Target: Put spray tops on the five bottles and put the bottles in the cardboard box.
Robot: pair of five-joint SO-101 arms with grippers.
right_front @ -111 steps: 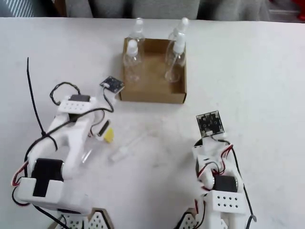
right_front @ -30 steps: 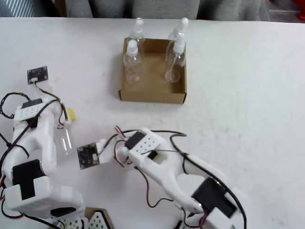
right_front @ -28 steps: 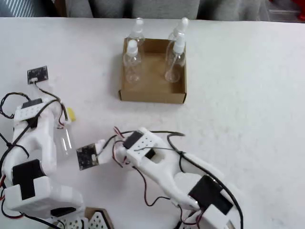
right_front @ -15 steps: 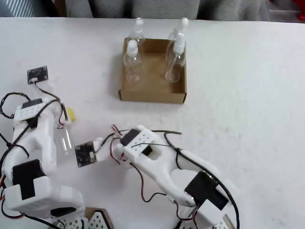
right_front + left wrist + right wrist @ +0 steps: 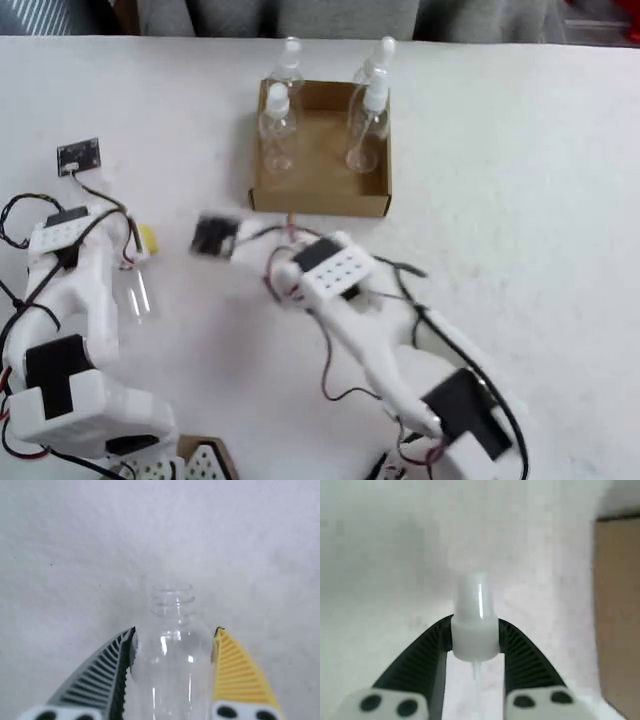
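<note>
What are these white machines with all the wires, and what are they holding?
They are two robot arms sitting side by side at a white table. One picture looks down from a camera above. The other two come from a small camera on each arm's wrist, so you look along its hand. The left hand squeezes a clear bottle that has no top. The right hand pinches a white spray top, the kind meant for such a bottle. Farther back is a cardboard box, where four bottles with tops on stand.
</note>
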